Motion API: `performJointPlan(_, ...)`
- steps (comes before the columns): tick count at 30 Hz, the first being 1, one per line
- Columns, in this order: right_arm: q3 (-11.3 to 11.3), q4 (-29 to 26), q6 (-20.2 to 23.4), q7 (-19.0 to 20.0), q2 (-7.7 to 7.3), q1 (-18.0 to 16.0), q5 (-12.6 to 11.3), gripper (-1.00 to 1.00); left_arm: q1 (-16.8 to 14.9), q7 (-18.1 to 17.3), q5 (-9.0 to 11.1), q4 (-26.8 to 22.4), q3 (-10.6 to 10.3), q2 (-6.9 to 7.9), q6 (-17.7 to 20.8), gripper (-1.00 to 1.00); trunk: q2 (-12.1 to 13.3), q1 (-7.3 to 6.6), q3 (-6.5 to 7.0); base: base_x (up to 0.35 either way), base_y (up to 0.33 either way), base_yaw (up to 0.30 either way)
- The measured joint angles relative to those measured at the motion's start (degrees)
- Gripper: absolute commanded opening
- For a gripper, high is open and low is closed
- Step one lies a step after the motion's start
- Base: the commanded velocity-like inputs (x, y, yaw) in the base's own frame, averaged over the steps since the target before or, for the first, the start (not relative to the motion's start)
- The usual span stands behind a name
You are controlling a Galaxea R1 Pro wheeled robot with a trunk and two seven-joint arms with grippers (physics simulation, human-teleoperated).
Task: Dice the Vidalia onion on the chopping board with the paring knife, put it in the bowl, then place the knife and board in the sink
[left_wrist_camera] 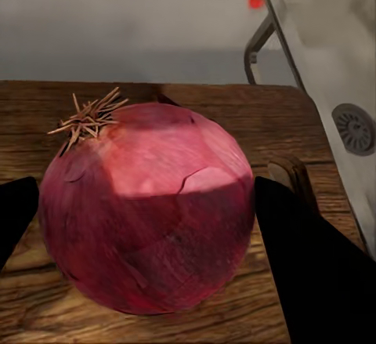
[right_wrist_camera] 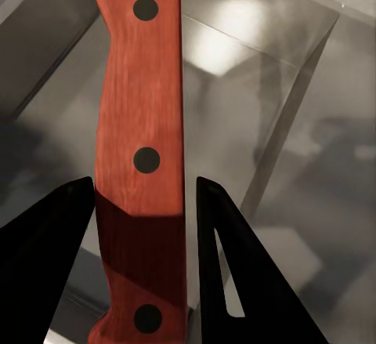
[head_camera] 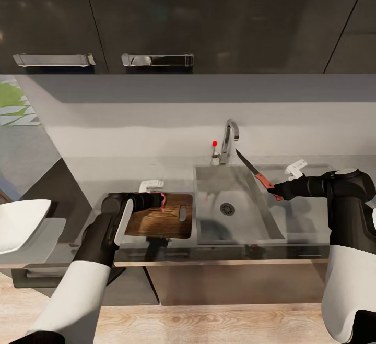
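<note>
Holding the onion in the air above the chopping board, your left gripper clamped it steady for cutting. Your right gripper grasped the paring knife by its handle, blade raised over the sink, clear of the board.

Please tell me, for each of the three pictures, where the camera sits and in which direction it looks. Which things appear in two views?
Head view: on the robot's head, looking forward and down at the countertop, sink and both arms.
Left wrist view: near the left gripper, looking along its fingers at the onion above the chopping board.
Right wrist view: near the right gripper, looking along its fingers at the knife handle, with the sink below.
Shared: onion and board in head and left wrist; knife and sink in head and right wrist.
</note>
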Motion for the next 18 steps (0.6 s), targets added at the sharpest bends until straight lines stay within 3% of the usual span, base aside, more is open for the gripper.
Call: performJointPlan(18,0.0,0.0,0.0,0.0,0.00,0.0,0.0,-1.00,-0.1,0.0,0.0,-0.2,0.0,0.16,-1.0,-1.00,0.0,0.00,0.00,0.000,0.000,0.000)
